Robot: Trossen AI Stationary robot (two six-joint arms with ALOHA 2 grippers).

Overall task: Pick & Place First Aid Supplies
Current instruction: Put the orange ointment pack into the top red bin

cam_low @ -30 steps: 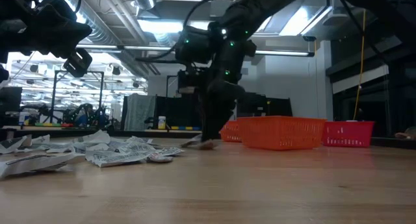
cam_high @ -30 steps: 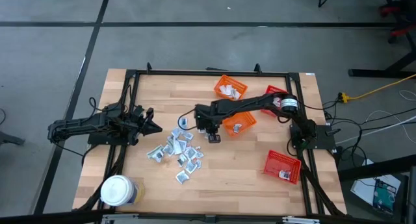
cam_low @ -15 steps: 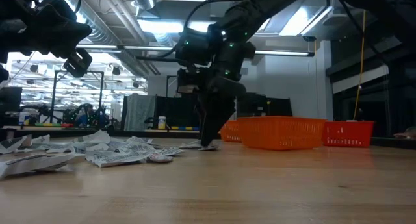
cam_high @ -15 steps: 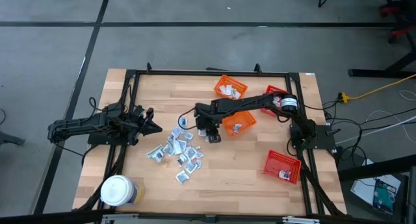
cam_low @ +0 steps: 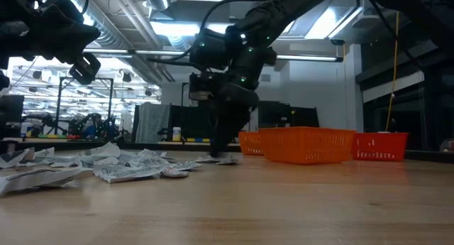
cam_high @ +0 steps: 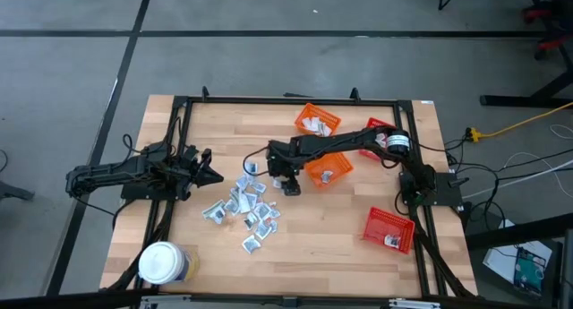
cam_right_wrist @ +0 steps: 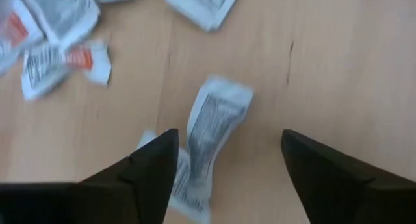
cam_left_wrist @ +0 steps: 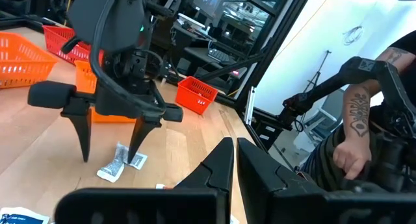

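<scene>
Bare wood (cam_right_wrist: 338,62) beside straddled sachet (cam_right_wrist: 211,130)

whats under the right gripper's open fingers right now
Under the open right gripper, two flat sachets lie on the bare wooden table, overlapping, neither held. One finger covers part of the lower sachet; its print cannot be read.

Grey floor (cam_high: 269,58) around the table; ceiling lights (cam_low: 170,28) overhead.

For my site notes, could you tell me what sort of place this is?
Probably a robotics lab or workshop: a framed wooden table on a bare grey floor, exposed ceiling ducts overhead, and equipment racks behind.
</scene>
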